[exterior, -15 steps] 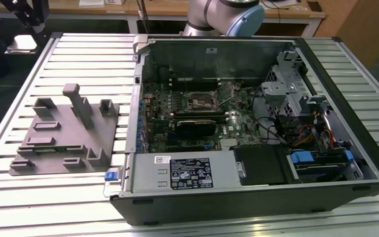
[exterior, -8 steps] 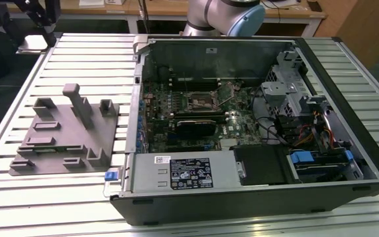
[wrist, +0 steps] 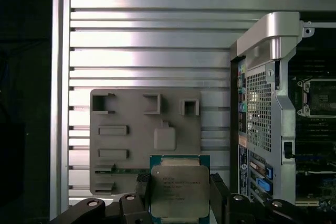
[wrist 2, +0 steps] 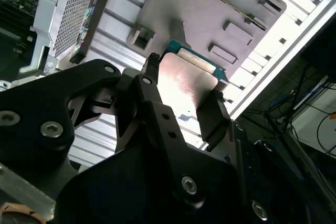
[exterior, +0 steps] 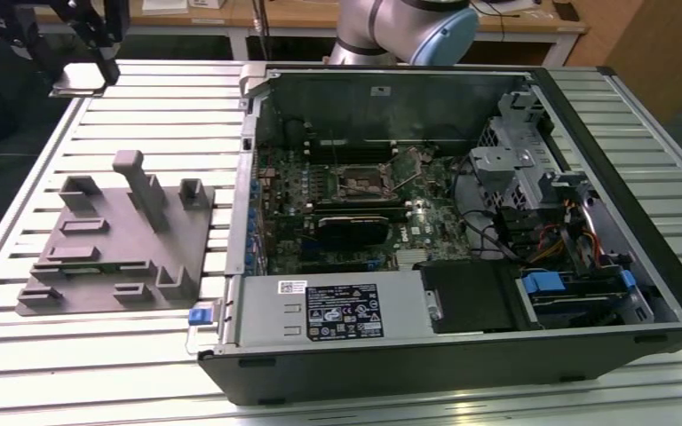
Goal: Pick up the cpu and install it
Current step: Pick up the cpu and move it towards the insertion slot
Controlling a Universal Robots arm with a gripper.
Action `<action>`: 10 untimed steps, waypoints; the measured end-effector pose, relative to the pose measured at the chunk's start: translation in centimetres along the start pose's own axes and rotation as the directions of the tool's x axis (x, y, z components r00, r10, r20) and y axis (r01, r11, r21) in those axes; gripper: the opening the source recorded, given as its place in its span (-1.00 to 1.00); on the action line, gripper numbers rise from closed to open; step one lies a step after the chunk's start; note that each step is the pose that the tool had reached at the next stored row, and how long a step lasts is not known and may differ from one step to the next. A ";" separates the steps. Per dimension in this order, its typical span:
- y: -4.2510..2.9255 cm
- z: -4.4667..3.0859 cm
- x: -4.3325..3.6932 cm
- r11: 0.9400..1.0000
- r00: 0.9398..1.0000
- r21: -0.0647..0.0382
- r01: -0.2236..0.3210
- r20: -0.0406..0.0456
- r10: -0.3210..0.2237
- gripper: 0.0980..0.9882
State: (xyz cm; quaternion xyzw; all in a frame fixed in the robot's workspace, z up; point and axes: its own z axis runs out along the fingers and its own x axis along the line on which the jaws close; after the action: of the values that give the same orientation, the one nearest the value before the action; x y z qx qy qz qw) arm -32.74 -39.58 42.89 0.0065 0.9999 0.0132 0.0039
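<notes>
Exterior view, cpu: The cpu (exterior: 81, 82) shows as a small flat plate held off the desk (exterior: 139, 124), at the exterior view's left and beyond the grey tray (exterior: 104, 257).
Exterior view, jaws: The dark jaws reach down to the plate from above, one on each side. This edge grip probably keeps the broad faces untouched.
Exterior view, case: The computer case (exterior: 436, 373) lies on its side with the open face up, so the board can be reached from above. The socket (exterior: 361, 180) stands open and looks unfilled, so the installation is judged not yet done.
Second wrist view, cpu: The cpu (wrist 2: 184, 85) sits between the two jaws with its pale metal face towards this camera and its green edge free.
Second wrist view, jaws: They are closed to the chip's width, clamping two opposite edges.
Second wrist view, background: The tray (wrist 2: 178, 3) and the slatted desk (wrist 2: 121, 35) lie beyond the chip, apart from it.
First wrist view, cpu: The cpu (wrist: 180, 190) is held level, above the near edge of the tray (wrist: 136, 140).
First wrist view, target: The case wall (wrist: 262, 108) stands beside the tray. The socket (wrist: 320, 95) lies past that wall, well apart from the chip.
</notes>
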 end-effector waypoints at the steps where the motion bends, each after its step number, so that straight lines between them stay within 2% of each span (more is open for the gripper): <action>1: 0.00 0.00 -0.24 1.000 1.000 0.000 0.000 0.000 0.000 0.00; 7: 0.02 0.02 -1.77 1.000 1.000 0.000 0.000 -0.001 0.000 0.00; 10: 0.03 0.02 -2.26 1.000 1.000 0.000 0.000 -0.002 0.000 0.00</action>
State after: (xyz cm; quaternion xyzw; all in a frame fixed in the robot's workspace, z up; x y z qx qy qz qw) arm -30.48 -39.58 42.89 0.0066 0.9999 0.0132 0.0031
